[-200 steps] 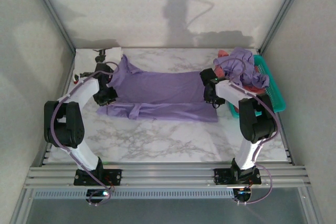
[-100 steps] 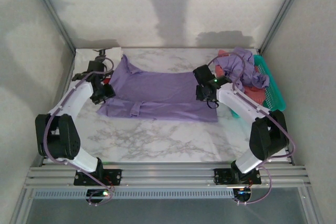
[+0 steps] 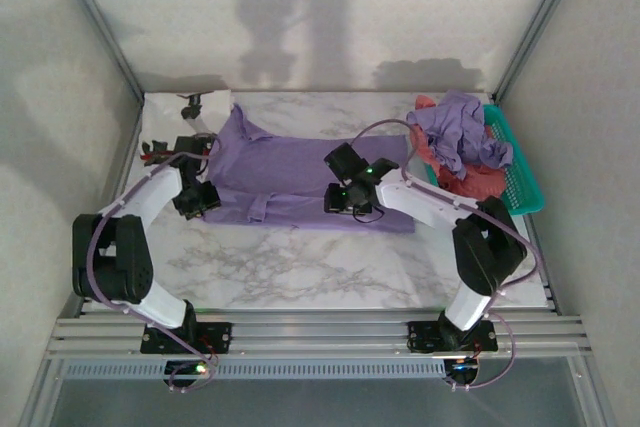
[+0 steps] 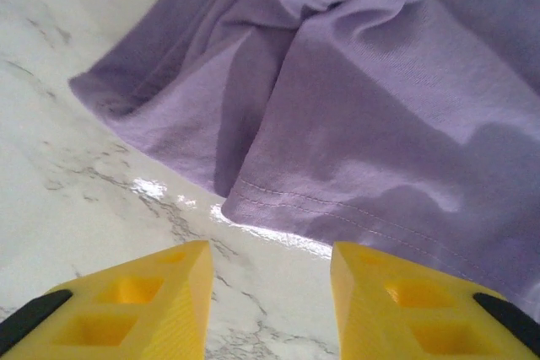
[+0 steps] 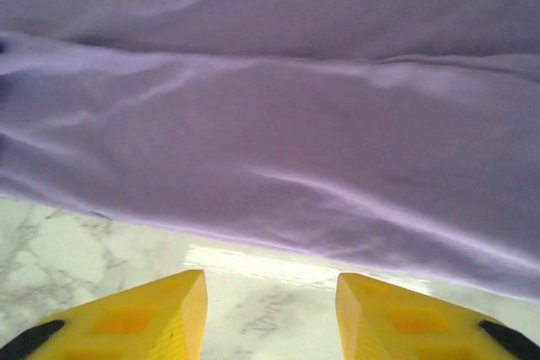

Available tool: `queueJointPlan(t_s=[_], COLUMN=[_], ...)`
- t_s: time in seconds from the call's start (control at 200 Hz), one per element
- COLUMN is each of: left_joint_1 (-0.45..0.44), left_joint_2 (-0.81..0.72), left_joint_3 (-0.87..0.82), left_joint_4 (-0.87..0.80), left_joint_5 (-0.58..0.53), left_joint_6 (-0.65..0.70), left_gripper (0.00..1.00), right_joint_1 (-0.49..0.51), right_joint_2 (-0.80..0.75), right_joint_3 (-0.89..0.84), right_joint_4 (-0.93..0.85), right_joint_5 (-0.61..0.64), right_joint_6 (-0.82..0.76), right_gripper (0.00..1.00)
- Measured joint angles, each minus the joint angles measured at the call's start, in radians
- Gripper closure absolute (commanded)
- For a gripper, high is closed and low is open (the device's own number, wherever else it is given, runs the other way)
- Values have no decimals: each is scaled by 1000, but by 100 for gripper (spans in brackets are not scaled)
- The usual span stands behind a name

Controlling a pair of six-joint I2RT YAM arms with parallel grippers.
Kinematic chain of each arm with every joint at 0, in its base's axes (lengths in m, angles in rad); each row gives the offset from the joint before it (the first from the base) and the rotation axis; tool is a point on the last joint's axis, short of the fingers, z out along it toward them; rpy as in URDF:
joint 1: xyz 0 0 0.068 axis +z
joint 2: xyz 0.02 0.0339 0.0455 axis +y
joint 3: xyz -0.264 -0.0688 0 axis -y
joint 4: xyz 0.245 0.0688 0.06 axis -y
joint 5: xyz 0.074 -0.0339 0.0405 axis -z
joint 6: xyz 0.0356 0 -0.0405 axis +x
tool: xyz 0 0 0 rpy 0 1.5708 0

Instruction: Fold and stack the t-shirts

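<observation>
A lavender t-shirt (image 3: pixel 300 169) lies spread out across the marble table (image 3: pixel 300 267), partly folded lengthwise. My left gripper (image 3: pixel 198 201) hovers at its near left corner. In the left wrist view the left gripper (image 4: pixel 270 292) is open over bare marble, with the stitched hem of the shirt (image 4: pixel 363 124) just ahead. My right gripper (image 3: pixel 340 198) is at the middle of the shirt's near edge. The right wrist view shows it (image 5: pixel 270 309) open above the table, with the shirt's edge (image 5: pixel 270 166) just in front. More t-shirts, one lavender (image 3: pixel 460 130) and one coral-red (image 3: pixel 455 169), are heaped at the right.
A teal mesh basket (image 3: pixel 520 169) stands at the right edge under the heap. A small black object (image 3: pixel 191 104) sits at the back left corner. Grey walls enclose the table on three sides. Bare marble lies between the shirt and the arm bases.
My right gripper has swung left from the shirt's right end to the middle of its near edge. My left gripper has shifted slightly nearer along the left edge.
</observation>
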Motion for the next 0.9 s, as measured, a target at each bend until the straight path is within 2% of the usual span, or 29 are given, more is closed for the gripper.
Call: queueJointPlan(t_s=[0.411,0.506,0.681,0.901], left_joint_1=[1,5,22,35], left_joint_2=[78,84,84,104], left_joint_3=[-27,-32,-36,-36], left_joint_4=[60,73,92,108], left_joint_5=[11,11,12,16], left_joint_6=[8,14,27,37], left_gripper=[68,69,75,74], right_joint_1=[45,46,55,75], right_joint_2=[72,112,182,242], right_joint_3=[49,51,77,138], right_joint_4=[197,251,297,354], right_joint_5=[-165,-206,-249,-290], right_joint_6=[111,141,172,198], right_gripper=[53,50,47,47])
